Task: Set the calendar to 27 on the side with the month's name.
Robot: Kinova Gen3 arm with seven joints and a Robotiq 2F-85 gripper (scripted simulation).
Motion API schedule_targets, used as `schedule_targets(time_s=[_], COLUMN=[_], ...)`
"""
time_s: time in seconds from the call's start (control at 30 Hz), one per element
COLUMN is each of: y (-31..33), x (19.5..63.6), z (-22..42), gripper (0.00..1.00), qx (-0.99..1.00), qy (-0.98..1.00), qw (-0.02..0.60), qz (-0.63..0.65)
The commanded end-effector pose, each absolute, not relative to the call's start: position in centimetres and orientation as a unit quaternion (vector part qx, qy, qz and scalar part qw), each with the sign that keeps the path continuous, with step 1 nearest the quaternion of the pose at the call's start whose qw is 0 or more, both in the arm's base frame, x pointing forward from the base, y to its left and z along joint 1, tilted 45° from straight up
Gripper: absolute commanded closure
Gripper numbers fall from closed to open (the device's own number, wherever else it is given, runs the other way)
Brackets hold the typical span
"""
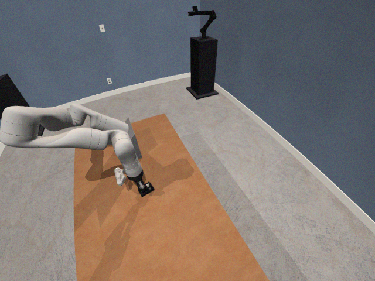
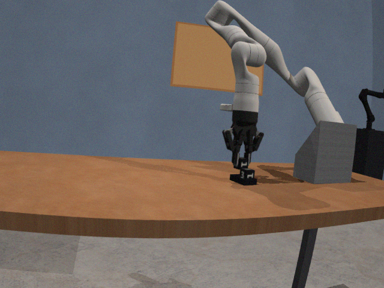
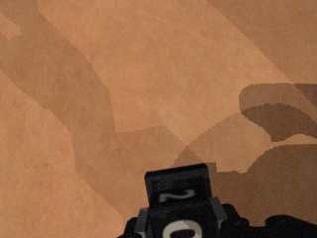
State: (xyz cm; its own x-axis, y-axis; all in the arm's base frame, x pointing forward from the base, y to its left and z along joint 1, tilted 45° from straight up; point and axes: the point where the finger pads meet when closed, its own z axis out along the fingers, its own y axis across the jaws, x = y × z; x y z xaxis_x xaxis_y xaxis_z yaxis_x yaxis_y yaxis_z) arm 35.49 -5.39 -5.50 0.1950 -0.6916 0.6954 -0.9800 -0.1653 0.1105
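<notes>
My gripper (image 2: 242, 161) points straight down and is shut on a black number cube (image 2: 243, 162), held just above the black tray (image 2: 243, 179) on the wooden table. A second black cube (image 2: 248, 174) with white digits stands in the tray, a little in front of and below the held one. In the wrist view the held cube (image 3: 180, 225) fills the bottom edge between my fingers, with a white 2 and a 0 on its faces, and the tray's end (image 3: 177, 180) shows just beyond it. From the top view the tray and cubes (image 1: 146, 188) sit under my wrist.
A grey robot base block (image 2: 324, 152) stands on the table to the right of the tray. A black pedestal (image 1: 203, 67) with a dark arm stands on the floor far off. The table's front edge (image 2: 186, 223) is well away from the tray.
</notes>
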Motion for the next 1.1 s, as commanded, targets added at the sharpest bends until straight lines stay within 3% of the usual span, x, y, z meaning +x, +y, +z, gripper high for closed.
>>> schedule_targets(time_s=[0.0, 1.07], y=[-5.5, -6.49], x=[35.46, 35.52], z=[-5.66, -6.65], gripper=[0.72, 0.72], qx=[0.72, 0.72], qy=[-0.581, -0.581], qw=[0.283, 0.283], qz=[0.255, 0.255])
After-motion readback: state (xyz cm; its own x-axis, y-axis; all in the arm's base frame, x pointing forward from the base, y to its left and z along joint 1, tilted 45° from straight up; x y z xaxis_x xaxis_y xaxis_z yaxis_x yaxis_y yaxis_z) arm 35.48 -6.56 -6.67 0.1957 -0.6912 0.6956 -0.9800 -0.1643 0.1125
